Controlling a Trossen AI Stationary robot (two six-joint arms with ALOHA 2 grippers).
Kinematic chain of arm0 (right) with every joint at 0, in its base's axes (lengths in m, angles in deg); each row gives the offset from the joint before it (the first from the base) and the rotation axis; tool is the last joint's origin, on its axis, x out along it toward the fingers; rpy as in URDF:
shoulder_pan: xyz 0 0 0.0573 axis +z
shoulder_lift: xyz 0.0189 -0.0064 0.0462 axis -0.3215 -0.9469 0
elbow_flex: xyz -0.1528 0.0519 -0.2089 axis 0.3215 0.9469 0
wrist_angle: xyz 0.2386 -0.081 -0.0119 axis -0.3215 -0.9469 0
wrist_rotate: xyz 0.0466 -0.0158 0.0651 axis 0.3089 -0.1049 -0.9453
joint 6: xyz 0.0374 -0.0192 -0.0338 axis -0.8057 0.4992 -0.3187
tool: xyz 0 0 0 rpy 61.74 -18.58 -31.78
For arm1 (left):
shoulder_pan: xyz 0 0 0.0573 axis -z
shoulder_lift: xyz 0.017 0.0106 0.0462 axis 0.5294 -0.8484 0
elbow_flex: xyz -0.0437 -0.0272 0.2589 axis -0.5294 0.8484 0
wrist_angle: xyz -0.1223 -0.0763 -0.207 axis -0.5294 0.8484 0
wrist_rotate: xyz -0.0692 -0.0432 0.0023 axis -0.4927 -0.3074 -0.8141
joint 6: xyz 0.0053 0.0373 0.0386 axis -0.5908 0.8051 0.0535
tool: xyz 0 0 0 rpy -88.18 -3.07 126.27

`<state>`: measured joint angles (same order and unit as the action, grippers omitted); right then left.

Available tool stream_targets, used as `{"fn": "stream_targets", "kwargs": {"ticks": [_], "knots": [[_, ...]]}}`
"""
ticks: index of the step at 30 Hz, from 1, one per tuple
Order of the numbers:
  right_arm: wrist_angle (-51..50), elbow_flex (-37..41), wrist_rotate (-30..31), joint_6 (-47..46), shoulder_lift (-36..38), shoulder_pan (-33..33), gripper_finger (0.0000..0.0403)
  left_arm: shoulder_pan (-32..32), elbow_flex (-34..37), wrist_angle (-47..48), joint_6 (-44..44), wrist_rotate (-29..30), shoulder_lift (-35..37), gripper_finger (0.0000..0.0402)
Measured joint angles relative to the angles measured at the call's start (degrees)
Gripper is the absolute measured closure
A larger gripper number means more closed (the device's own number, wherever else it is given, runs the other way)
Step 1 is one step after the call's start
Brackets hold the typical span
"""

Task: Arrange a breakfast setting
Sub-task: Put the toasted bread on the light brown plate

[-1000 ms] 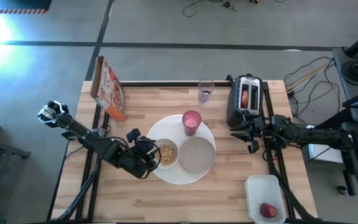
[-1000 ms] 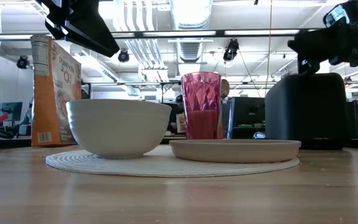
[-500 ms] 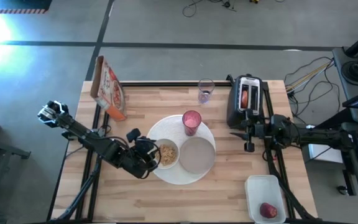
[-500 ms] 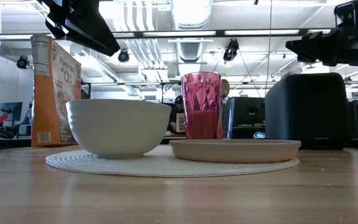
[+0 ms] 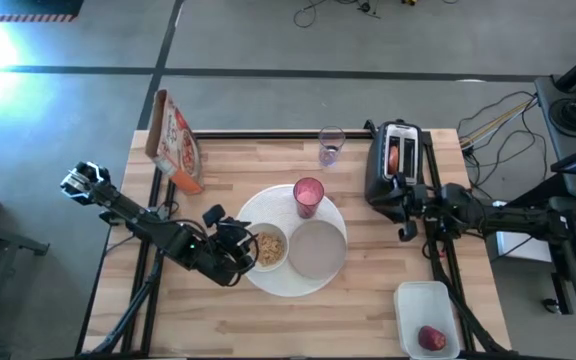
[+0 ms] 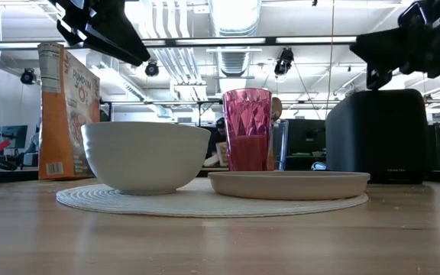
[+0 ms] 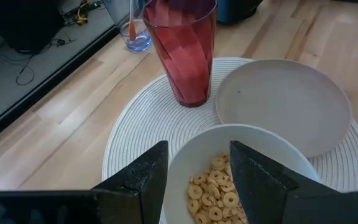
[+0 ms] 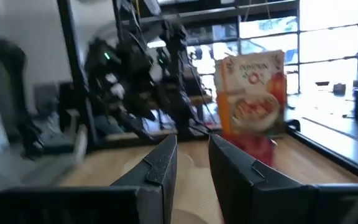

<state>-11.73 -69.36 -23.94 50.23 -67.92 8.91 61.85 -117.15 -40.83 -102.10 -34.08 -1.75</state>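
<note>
we list, on the wooden surface [image 5: 218, 310]: one large round white plate [image 5: 258, 212], woven in look, at the centre. on it, to the left, one small white bowl [image 5: 267, 248] holding ring cereal; to the right, touching-close beside the bowl, one small grey plate [image 5: 317, 249], bare; at the far edge, one pink tumbler [image 5: 308, 195], upright.

we list one clear glass [image 5: 330, 146] beyond the tumbler, near the far edge, apart from the white plate. one cereal box [image 5: 175, 141] stands at the far left corner. one black toaster [image 5: 395, 160] stands at the far right, with something reddish in a slot. one white container [image 5: 426, 318] sits at the near right corner with one red apple [image 5: 431, 338] inside.

left gripper [image 7: 194, 180]: hovering at the left rim of the bowl, its fingers [image 7: 143, 180] parted a little, nothing between them but the view down onto the bowl.

right gripper [image 5: 405, 213]: raised beside the near end of the toaster, its fingers [image 8: 160, 168] a narrow gap apart, holding nothing.
</note>
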Motion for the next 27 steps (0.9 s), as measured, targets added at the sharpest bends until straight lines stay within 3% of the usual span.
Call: {"fn": "stream_targets", "kwargs": {"ticks": [7, 17, 20, 25, 27], "knots": [[2.84, -2.17, -0.40, -10.71, -0.21, 0.08, 0.0319, 0.00, 0.00, 0.01, 0.00, 0.00, 0.02, 0.0247], [-0.27, -10.91, 4.86, -20.10, -1.81, 0.08, 0.0319, 0.00, 0.00, 0.06, 0.00, 0.02, 0.02, 0.0247], [-11.93, -16.42, 11.95, -25.80, -2.31, 0.08, 0.0319, 0.00, 0.00, 0.20, 0.00, 0.02, 0.02, 0.0247], [-48.25, -29.22, 32.58, -34.49, -5.20, 0.07, 0.0319, 0.00, 0.00, 0.79, 0.00, 0.02, 0.02, 0.0247], [-60.62, -33.81, 38.24, -39.42, -7.24, 0.06, 0.0319, 0.00, 0.00, 0.99, 0.00, 0.02, 0.02, 0.0247]]}}
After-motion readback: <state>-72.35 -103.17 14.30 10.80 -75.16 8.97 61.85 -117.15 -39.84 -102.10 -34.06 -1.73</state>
